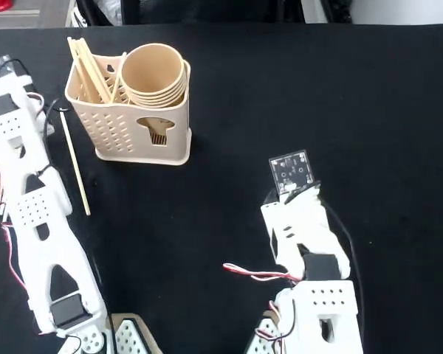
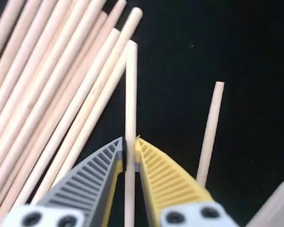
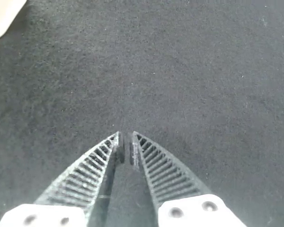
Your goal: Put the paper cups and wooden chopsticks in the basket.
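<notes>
My left tool [image 2: 130, 144] is clamped on a single stick [image 2: 131, 85], which runs straight out ahead between the grey finger [image 2: 92, 172] and the yellow finger [image 2: 163, 172]. The stick's far end reaches well past the tips, and its near end passes back under the tool. On the grey-finger side, the pile [image 2: 52, 94] of wooden chopsticks lies fanned on the black counter [image 1: 317, 96], with its nearest stick touching or almost touching the one I hold. On the yellow-finger side a lone stick [image 2: 209, 132] lies apart from the tool, roughly parallel to the held one.

My right tool [image 3: 125, 142] is drawn narrow, the tips nearly meeting with nothing between them, over bare counter.

From the high view, the basket [image 1: 133, 136] stands upright, well ahead of the right arm and off to its left. It is nearer the left arm, off to that arm's right. The paper cups [image 1: 153, 74] sit nested in it as one stack, mouth up, and a bundle of chopsticks [image 1: 88, 66] leans in its other end. A loose stick [image 1: 74, 158] lies flat on the counter between the left arm and the basket. I cannot tell whether it is the lone stick my left wrist sees.
</notes>
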Controlling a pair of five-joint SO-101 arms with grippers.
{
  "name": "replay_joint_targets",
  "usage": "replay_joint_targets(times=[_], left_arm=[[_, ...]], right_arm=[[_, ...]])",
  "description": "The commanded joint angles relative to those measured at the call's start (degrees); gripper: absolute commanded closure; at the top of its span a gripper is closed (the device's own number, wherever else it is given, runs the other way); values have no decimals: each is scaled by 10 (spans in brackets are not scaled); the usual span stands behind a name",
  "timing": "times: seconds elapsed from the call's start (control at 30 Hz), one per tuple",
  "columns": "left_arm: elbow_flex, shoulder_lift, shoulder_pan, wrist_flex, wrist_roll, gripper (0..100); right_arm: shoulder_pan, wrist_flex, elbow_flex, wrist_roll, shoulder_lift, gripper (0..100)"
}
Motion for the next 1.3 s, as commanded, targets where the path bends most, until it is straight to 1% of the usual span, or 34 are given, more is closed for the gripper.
replay_joint_targets(times=[0.0,0.17,0.3,0.47,0.57,0.63,0.77,0.9,1.0,1.1,1.27], left_arm=[[-21,-86,-2,24,4,971],[-21,-178,-2,81,1,971],[-19,-237,-9,84,1,972],[7,-295,-46,85,2,972],[87,-334,-63,85,2,972],[166,-373,-68,85,-3,972],[330,-480,-63,83,-40,971],[431,-583,-61,72,-40,971],[495,-644,-62,29,-41,971],[590,-702,-61,-15,-42,971],[791,-833,-49,-144,-42,971]], right_arm=[[-3,-10,-6,4,-8,956],[-3,-10,-6,4,-8,956],[-3,-10,-5,4,-8,956],[-3,-10,-5,4,-8,956],[-3,-10,-5,4,-8,956],[-3,-10,-5,4,-8,956],[-3,-10,-5,4,-8,956],[-3,-10,-4,4,-8,956],[-3,-10,-4,4,-8,956],[-3,-10,-4,4,-8,956],[-3,-10,-4,4,-8,956]])
